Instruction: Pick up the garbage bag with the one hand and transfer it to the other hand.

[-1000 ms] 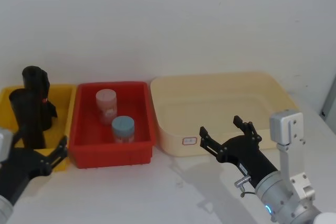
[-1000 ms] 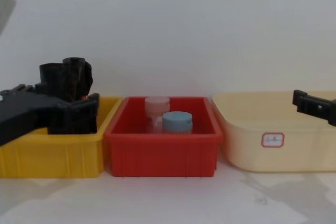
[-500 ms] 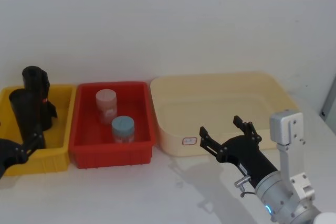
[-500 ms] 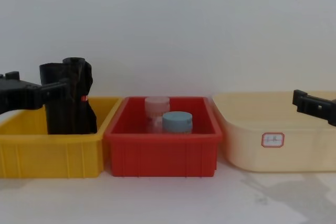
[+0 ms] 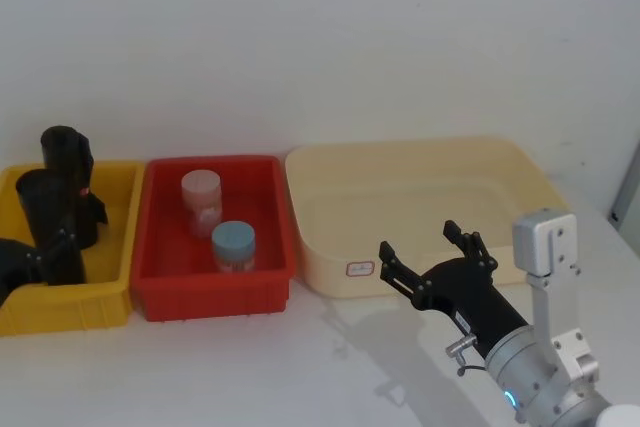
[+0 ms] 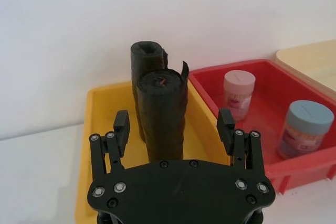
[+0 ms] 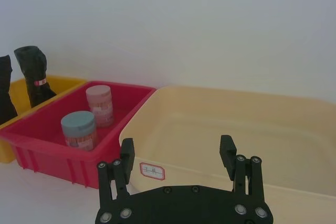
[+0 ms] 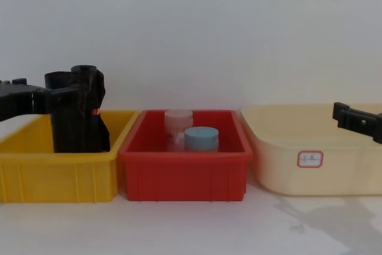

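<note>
Two black rolls stood in the yellow bin (image 5: 80, 307) at 9 o'clock on the table (image 5: 330, 367). The garbage bag (image 6: 160, 108) was the nearer roll. The red-marked roll (image 7: 31, 66) stood just behind it, at its 1 o'clock, touching or nearly so.

The left pincer (image 6: 174, 124) was released, its fingers spread wide and lined up on the bag. I could not tell whether they already flanked it. The right pincer (image 5: 420, 239) was also released, hovering at 4 o'clock before the cream tub (image 5: 420, 197), well apart from the bin.

Handling, as judged: wound film, light, firm along its length but yielding under a squeeze, and matte, so little slip. The flared, wrinkly top would crush. Better to clasp the mid-body and leave a length free for the receiving pincer.

The left wrist view gave the roll's hollow core and the finger spread. The chest view gave height, with the pincer level with the bag's upper part. The right wrist view gave the red band plainly, which told the rolls apart.
</note>
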`<state>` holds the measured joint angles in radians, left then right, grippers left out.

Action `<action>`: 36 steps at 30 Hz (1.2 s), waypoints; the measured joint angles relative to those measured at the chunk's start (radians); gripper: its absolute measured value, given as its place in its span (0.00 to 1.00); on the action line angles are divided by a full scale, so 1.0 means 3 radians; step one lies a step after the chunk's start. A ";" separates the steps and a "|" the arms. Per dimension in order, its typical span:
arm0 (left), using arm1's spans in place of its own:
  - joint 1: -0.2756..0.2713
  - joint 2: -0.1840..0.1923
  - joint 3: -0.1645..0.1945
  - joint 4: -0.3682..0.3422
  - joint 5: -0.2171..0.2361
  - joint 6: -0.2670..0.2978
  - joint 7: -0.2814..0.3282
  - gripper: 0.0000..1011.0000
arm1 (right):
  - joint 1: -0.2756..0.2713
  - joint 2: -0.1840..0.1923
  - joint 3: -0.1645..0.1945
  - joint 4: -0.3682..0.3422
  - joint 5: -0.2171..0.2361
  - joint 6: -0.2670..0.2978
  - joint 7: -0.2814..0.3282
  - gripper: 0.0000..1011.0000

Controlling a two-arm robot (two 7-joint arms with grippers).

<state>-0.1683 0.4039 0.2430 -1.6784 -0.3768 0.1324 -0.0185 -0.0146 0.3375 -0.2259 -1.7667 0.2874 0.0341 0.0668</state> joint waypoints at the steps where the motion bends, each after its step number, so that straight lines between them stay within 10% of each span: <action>1: -0.0035 -0.0009 0.0002 0.0033 0.0003 0.0014 -0.0004 0.99 | 0.0000 0.0000 0.0000 0.0000 0.0000 0.0000 0.0000 0.99; 28: -0.0657 -0.0156 0.0115 0.0873 0.0127 0.0086 -0.0266 0.99 | 0.0000 0.0000 0.0000 0.0000 0.0000 0.0000 0.0000 0.99; 36: -0.0827 -0.0221 0.0189 0.1122 0.0135 -0.0020 -0.0471 0.83 | 0.0000 0.0000 0.0000 0.0000 0.0000 0.0000 0.0000 0.99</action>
<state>-0.4163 0.3376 0.2998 -1.3419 -0.3363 0.1263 -0.1599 -0.0146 0.3375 -0.2258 -1.7667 0.2874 0.0341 0.0668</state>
